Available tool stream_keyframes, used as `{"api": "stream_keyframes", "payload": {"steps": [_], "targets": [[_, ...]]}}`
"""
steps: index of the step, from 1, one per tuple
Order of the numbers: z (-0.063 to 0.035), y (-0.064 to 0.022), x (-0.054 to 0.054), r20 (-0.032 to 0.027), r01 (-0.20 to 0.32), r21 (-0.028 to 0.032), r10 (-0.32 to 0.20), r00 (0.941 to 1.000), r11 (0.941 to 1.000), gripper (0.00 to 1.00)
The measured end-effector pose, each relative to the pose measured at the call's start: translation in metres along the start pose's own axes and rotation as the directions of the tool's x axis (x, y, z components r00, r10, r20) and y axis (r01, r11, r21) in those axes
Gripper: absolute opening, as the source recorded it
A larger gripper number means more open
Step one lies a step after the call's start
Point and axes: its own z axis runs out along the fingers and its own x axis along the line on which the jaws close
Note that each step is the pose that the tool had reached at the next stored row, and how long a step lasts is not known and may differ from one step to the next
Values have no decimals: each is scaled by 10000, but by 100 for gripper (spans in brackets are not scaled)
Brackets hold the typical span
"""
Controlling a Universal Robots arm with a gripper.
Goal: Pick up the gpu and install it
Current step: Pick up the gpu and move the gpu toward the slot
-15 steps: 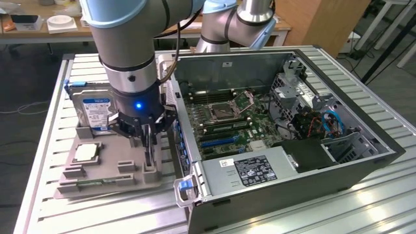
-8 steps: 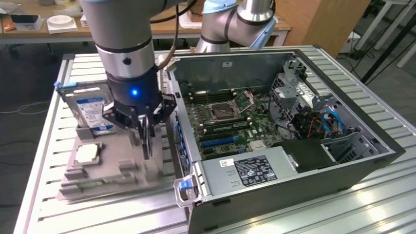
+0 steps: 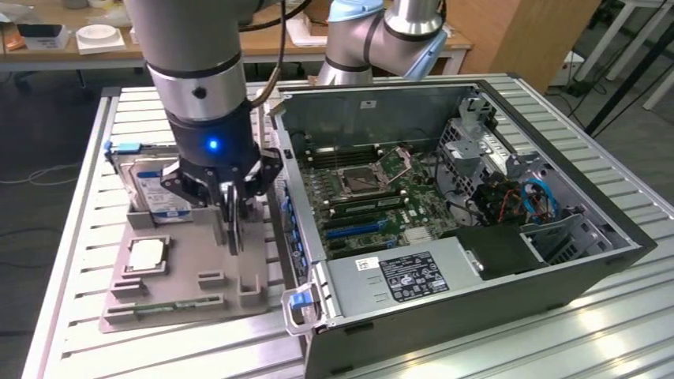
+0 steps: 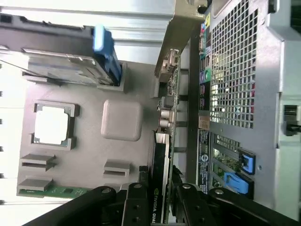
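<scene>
In the exterior view, the gripper (image 3: 234,207) hangs straight down over the side of the grey tray (image 3: 189,237) nearest the open case (image 3: 368,110). Its fingers are pressed onto the gpu (image 3: 235,235), which stands on edge just beside the case wall. Whether the card has left the tray I cannot tell. Also on the tray are a hard drive (image 3: 156,185) at the far end, a cpu (image 3: 145,257) in the middle and a memory stick (image 3: 174,305) along the near edge. In the wrist view, the black fingers (image 4: 136,202) pinch the gpu (image 4: 161,165) from both sides, and the gripper (image 4: 160,188) straddles its thin top edge. The card runs between the tray (image 4: 89,141) and the case's perforated rear panel (image 4: 235,70). The cpu (image 4: 52,125), memory stick (image 4: 61,191) and hard drive (image 4: 61,66) sit on the tray, well apart from the card.
</scene>
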Motion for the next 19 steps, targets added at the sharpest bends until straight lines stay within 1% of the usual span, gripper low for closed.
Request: {"api": "stream_keyframes", "payload": {"steps": [2, 6, 9, 19], "targets": [[-80, 3, -3, 0, 23, -20, -23, 10000, 10000, 28], [-190, 6, -11, -1, 76, -121, -76, 10000, 9999, 28], [-293, 9, -17, -2, 111, -178, -111, 9999, 9998, 28], [-574, 18, -33, -1, 234, -462, -235, 9997, 9987, 28]]}}
